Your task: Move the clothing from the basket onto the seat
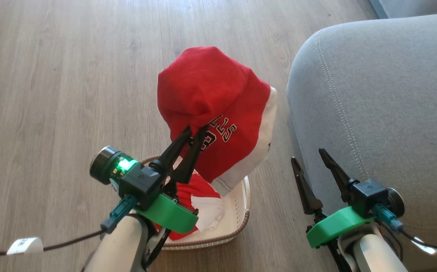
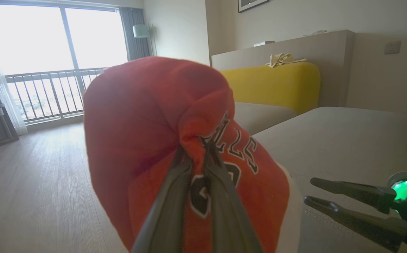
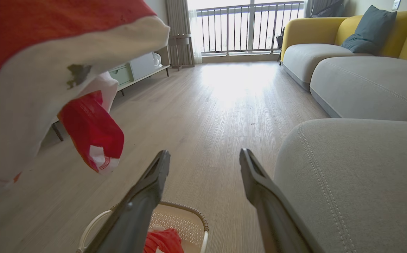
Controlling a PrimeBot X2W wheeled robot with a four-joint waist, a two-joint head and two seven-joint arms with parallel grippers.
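The two long dark fingers [image 1: 175, 147] of the left gripper [image 1: 195, 129] are clamped on a bunched red soft fabric jersey with white trim and black-and-white lettering [image 1: 207, 87], held up above the small cream plastic laundry basket [image 1: 237, 206] on the wooden floor [image 1: 71, 94]. A second red and white garment [image 1: 199, 192] lies in the basket. The right gripper [image 1: 307, 154] hangs spread and empty beside the large grey upholstered seat [image 1: 384, 94]. By this view, neither garment has reached the seat yet.
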